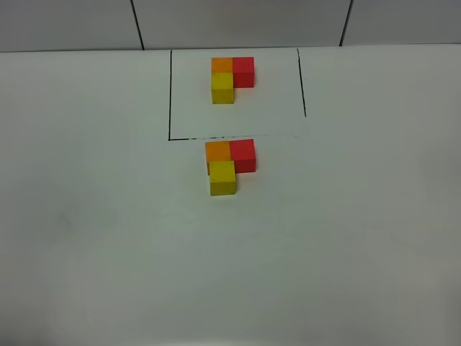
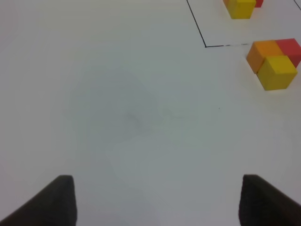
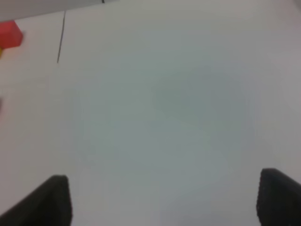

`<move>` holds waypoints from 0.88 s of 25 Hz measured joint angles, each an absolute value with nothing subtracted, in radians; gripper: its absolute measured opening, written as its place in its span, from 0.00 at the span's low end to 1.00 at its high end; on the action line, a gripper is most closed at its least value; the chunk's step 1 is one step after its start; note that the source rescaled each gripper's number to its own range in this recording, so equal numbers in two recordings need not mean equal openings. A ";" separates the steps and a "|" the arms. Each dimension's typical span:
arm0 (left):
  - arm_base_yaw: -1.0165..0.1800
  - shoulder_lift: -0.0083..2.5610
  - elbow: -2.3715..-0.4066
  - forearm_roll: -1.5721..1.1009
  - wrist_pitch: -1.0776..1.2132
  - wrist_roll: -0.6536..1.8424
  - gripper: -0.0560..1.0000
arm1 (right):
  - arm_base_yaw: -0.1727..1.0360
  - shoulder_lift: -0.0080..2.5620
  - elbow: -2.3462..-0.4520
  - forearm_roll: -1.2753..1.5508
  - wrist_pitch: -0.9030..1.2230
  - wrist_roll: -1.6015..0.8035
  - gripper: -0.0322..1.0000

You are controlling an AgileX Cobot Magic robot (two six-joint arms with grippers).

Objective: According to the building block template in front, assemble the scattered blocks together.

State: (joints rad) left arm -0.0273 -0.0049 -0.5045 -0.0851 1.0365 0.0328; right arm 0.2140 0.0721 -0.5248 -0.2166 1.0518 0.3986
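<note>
Nearest me, both sets of fingers stand wide with nothing between them: the left gripper (image 2: pixel 157 200) and the right gripper (image 3: pixel 162 200) each show two dark fingertips over bare white bench (image 1: pixel 108 252), well apart from the blocks. Neither arm shows in the high view. Just on the near side of the template's black frame (image 1: pixel 169 94), almost touching its front line, the scattered blocks sit gathered in an L: the yellow cube (image 1: pixel 223 178) nearest, the orange cube (image 1: pixel 217 152) behind it, the red cube (image 1: pixel 243 155) to the orange one's right. Beyond, inside the frame, the template (image 1: pixel 232 78) shows the same L in the same colours. I judge the build matches, so the job looks about done. The risk from here is any fresh reach by me: an open finger brushing the loose cubes would slide them apart or push them over the frame line. The yellow cube looks slightly askew against its neighbours, so a nudge could open a gap. I can read no brand, label or writing anywhere.
</note>
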 joint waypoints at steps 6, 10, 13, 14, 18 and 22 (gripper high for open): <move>-0.027 -0.005 -0.504 -0.085 1.036 0.033 0.62 | 0.214 0.051 -0.525 -0.197 1.134 0.334 0.65; -0.027 -0.005 -0.504 -0.085 1.036 0.033 0.62 | 0.214 0.051 -0.525 -0.154 1.131 0.278 0.65; -0.027 -0.005 -0.504 -0.085 1.036 0.033 0.62 | 0.214 0.051 -0.517 -0.141 1.114 0.255 0.65; -0.027 -0.005 -0.504 -0.085 1.036 0.033 0.62 | 0.214 0.051 -0.509 -0.139 1.099 0.251 0.65; -0.027 -0.005 -0.504 -0.085 1.036 0.033 0.62 | 0.214 0.051 -0.501 -0.135 1.081 0.243 0.65; -0.027 -0.005 -0.504 -0.085 1.036 0.033 0.62 | 0.214 0.051 -0.501 -0.135 1.077 0.241 0.65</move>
State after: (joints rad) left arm -0.0273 -0.0049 -0.5045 -0.0851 1.0365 0.0328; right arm 0.2140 0.0514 -0.5012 -0.1353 1.0773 0.2409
